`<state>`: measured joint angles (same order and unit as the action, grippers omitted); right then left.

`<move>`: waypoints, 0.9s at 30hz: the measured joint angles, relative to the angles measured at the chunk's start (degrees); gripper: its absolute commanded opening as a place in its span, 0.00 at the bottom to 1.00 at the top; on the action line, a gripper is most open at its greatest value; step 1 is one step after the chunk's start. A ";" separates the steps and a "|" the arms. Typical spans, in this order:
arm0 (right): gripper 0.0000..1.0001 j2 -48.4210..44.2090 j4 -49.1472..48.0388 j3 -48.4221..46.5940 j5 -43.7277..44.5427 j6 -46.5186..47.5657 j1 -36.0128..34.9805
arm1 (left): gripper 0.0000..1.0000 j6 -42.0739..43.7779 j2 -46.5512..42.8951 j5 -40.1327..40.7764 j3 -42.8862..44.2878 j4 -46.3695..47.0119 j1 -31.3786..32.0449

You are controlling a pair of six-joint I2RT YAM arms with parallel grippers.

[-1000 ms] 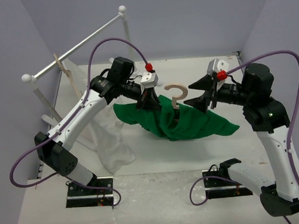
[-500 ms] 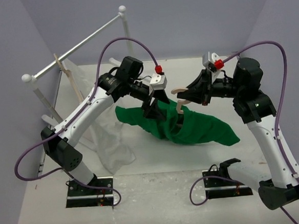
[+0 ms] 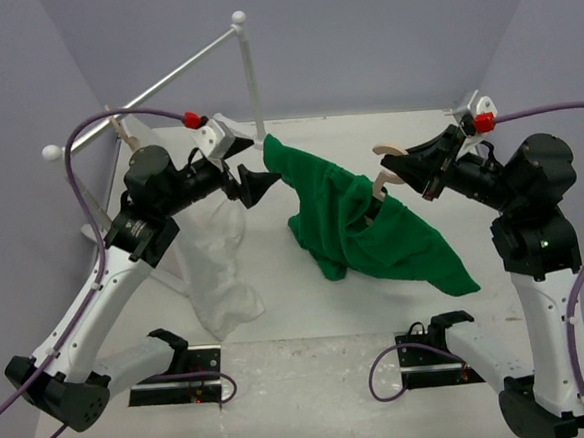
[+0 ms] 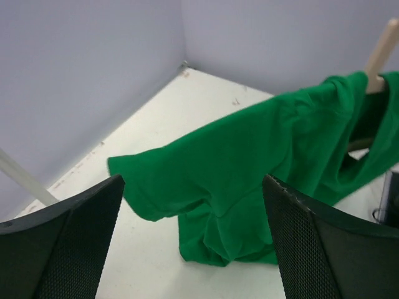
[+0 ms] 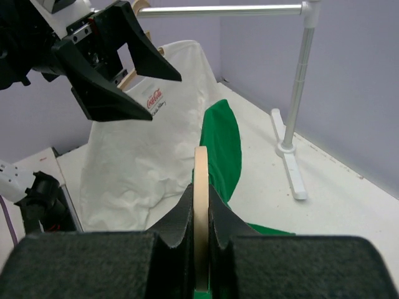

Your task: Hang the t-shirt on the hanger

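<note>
The green t-shirt (image 3: 353, 225) hangs draped over the beige hanger (image 3: 379, 183), its lower hem trailing on the table. My right gripper (image 3: 409, 166) is shut on the hanger's round hook and holds it up; in the right wrist view the fingers (image 5: 181, 212) pinch the hook (image 5: 201, 168) edge-on, with the t-shirt (image 5: 221, 143) beyond. My left gripper (image 3: 261, 181) stands open just left of the shirt's raised shoulder, apart from it. In the left wrist view its gripper (image 4: 193, 180) frames the t-shirt (image 4: 249, 156) with nothing between the fingers, and a bit of hanger (image 4: 380, 56) shows at the top right.
A white garment (image 3: 221, 274) hangs on another hanger from the rail (image 3: 162, 85) at the left, reaching the table. The rail's white post (image 3: 252, 81) stands behind the shirt. Purple walls close in on three sides. Arm bases and cables sit at the near edge.
My left gripper opened, let go of the t-shirt and pulled back to the left. My right gripper shut on the hanger's hook and lifted hanger and shirt up.
</note>
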<state>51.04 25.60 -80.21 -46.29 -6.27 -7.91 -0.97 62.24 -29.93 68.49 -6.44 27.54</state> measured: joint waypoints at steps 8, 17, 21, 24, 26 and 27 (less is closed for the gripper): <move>0.00 -1.92 4.01 -3.85 2.85 -0.10 0.10 | 0.84 -4.73 2.07 9.92 -2.61 7.58 0.12; 0.00 -2.97 7.03 -6.30 3.70 0.49 0.10 | 0.48 -6.25 6.65 2.81 -4.47 10.66 -0.47; 0.00 -2.92 7.33 -6.35 3.56 0.47 0.10 | 0.12 -8.30 7.77 -2.35 -5.01 14.65 -1.36; 0.00 -2.81 7.43 -6.35 3.55 0.47 0.10 | 0.00 -10.49 9.24 -5.04 -5.09 17.14 -2.15; 0.00 -2.72 7.48 -6.35 3.71 0.47 0.10 | 0.00 -11.85 10.33 -5.65 -5.09 18.22 -2.58; 0.00 -2.68 7.50 -6.35 3.85 0.47 0.10 | 0.00 -12.30 10.86 -5.49 -5.09 18.42 -2.77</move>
<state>48.36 33.11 -86.56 -42.44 -5.80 -7.81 -13.28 73.09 -35.42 63.40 11.99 24.77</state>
